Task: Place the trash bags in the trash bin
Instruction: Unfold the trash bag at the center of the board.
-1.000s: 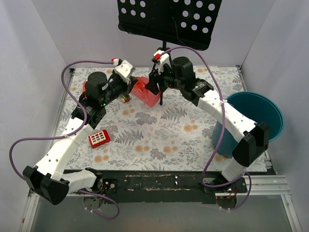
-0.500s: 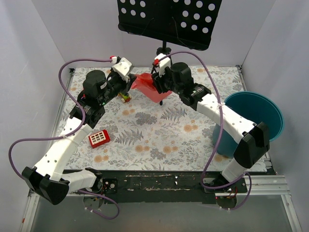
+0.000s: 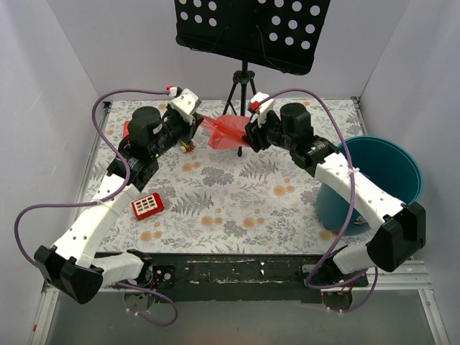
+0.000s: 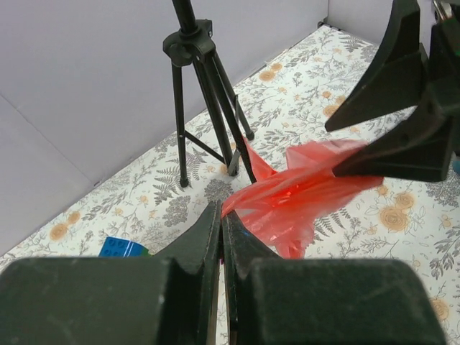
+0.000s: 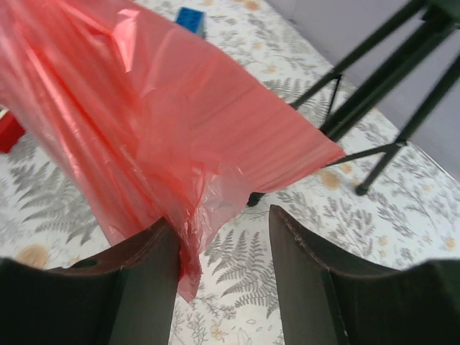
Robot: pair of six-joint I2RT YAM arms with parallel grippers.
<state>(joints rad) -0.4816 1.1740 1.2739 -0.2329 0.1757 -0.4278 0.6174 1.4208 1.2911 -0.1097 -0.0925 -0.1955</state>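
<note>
- Film of the thin translucent red-pink plastic bag [image 3: 228, 131] hung stretched above the floral counter [image 3: 237, 194], well apart from the round teal-blue plastic bin [image 3: 413, 172] at the right edge.
- Jaws of the left gripper [image 4: 221, 212] were pressed together, pinching one corner.
- Jaws of the right gripper [image 5: 223, 215] stood spread, with film draped against one finger.
- Black tripod [image 3: 243, 83] stood just behind.

Top camera looks down on the table [image 3: 237, 194]; both close wrist cameras share the bag [image 4: 302, 194] and tripod [image 4: 190, 42].
</note>
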